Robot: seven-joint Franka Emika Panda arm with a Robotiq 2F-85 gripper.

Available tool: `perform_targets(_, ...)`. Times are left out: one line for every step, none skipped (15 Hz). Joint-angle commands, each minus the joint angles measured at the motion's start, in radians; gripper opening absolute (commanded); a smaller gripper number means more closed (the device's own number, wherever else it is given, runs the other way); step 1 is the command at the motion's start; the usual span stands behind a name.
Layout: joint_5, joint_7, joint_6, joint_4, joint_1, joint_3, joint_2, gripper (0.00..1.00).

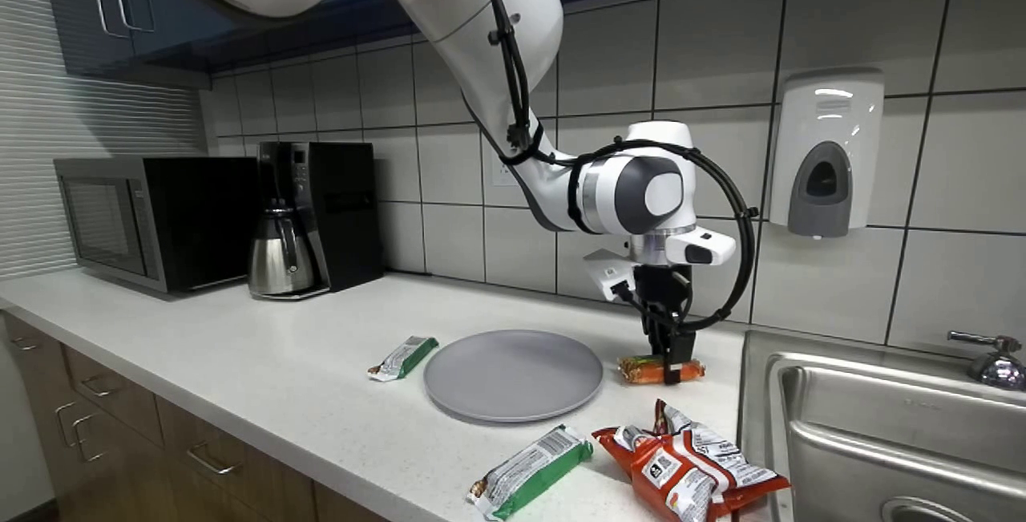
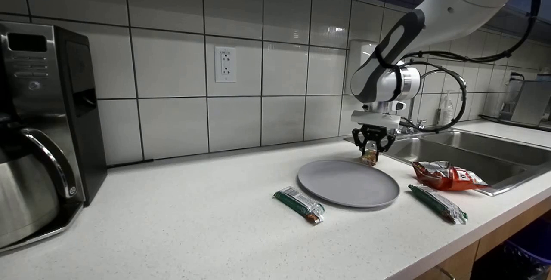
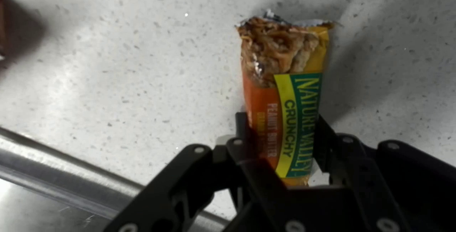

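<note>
At the far left of the counter [image 1: 321, 378] I see a microwave [image 1: 160, 221], and beside it a black coffee maker [image 1: 345, 217] with a steel carafe [image 1: 280, 257] in it. Further right lies a green-wrapped bar [image 1: 403, 359], just beside a round grey plate [image 1: 513, 374] that sits flat. Nearer the counter's front edge, a second green-wrapped bar [image 1: 531, 470] lies at a slant, one end close to a crumpled red bag [image 1: 681, 466].

Right of the plate, near the tiled wall [image 1: 609, 57], the black gripper [image 3: 281, 135] points straight down and has an orange-wrapped bar [image 3: 281, 93] pinched between its fingers [image 3: 326, 143], one against each long side. A good part of the wrapper sticks out past them, and I can read "Nature Valley", "Crunchy" and "Peanut Butter" on it. The bar is down at the counter, between the plate and the sink [image 1: 757, 394]; whether it touches the surface I can't tell.

Further right, a soap dispenser [image 1: 830, 149] hangs on the wall, and at the far end a metal faucet handle [image 1: 1002, 366] stands behind the steel basin.
</note>
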Motion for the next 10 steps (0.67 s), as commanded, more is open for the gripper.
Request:
perform_targets(-0.008, -0.016, 0.013, -0.069, 0.011, 0.001, -0.069, 0.19)
perform_targets(-0.009, -0.019, 0.018, -0.083, 0.014, 0.001, -0.08, 0.19)
perform_targets(-0.011, -0.023, 0.022, -0.098, 0.018, 0.002, -0.092, 0.19)
perform_targets(-0.013, -0.028, 0.027, -0.115, 0.023, 0.003, -0.105, 0.19)
perform_targets(-0.015, -0.032, 0.032, -0.135, 0.028, 0.003, -0.119, 0.19)
perform_targets(-0.018, -0.038, 0.038, -0.159, 0.035, 0.004, -0.135, 0.19)
perform_targets(-0.022, -0.043, 0.045, -0.183, 0.043, 0.004, -0.15, 0.19)
perform_targets(-0.026, -0.049, 0.052, -0.208, 0.052, 0.004, -0.164, 0.19)
perform_targets(-0.031, -0.055, 0.059, -0.234, 0.061, 0.004, -0.179, 0.19)
perform_targets(-0.037, -0.057, 0.068, -0.258, 0.07, 0.004, -0.192, 0.19)
